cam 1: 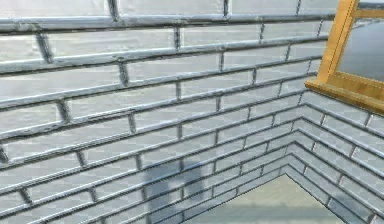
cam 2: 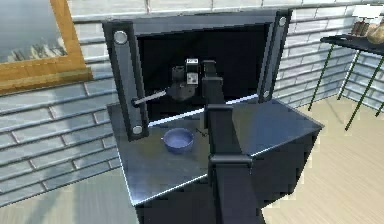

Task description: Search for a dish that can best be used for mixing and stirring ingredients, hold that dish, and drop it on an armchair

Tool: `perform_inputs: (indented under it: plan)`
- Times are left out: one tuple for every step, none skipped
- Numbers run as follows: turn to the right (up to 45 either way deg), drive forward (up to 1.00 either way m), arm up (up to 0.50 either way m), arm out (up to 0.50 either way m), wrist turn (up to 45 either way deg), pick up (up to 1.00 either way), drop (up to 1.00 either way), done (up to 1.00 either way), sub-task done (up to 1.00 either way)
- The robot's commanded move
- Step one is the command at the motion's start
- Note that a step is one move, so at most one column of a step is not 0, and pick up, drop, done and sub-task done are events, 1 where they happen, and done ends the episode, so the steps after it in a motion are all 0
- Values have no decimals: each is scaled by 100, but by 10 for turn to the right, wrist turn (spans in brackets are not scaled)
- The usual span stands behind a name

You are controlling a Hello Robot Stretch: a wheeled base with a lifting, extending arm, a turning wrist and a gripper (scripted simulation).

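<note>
A small blue bowl sits on the dark glossy top of a low stand in the arm side view. The dark arm bar rises from the bottom edge over the stand. At its far end the gripper shows in front of a large black panel, its thin fingers pointing to the view's left. The bowl lies lower in the picture than the gripper. I cannot tell whether the gripper holds anything.
A grey brick wall stands close ahead, meeting another wall at a corner. A wood-framed window is at the forward view's right, and a window shows again at the arm side view's left. A thin-legged dark table stands far right.
</note>
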Motion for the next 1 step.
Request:
perform_inputs:
  plan:
    - [0, 0, 0, 0, 360, 0, 0, 0, 0]
